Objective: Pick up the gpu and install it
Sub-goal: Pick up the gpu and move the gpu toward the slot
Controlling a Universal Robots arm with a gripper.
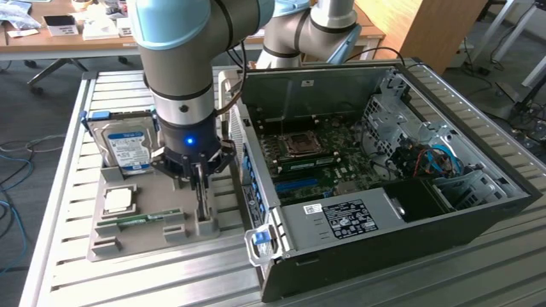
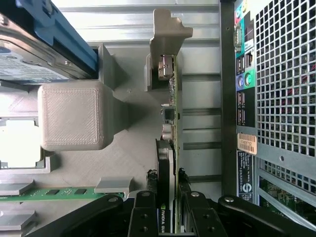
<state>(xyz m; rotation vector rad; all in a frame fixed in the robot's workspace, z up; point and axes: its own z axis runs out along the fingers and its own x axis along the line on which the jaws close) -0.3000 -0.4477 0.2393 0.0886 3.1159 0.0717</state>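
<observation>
The gripper point(image 2: 169, 200) jaws are closed on the gpu point(image 2: 169, 131), which stands on edge between them in the grey holder point(image 2: 123, 158). Risk: a tilted lift could jam the bracket (silver end, beyond the fingertips) in its slot.

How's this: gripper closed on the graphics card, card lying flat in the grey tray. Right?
Not flat. The gripper is closed on the graphics card, but it stands on edge in the grey tray; the wrist view shows it.
</observation>
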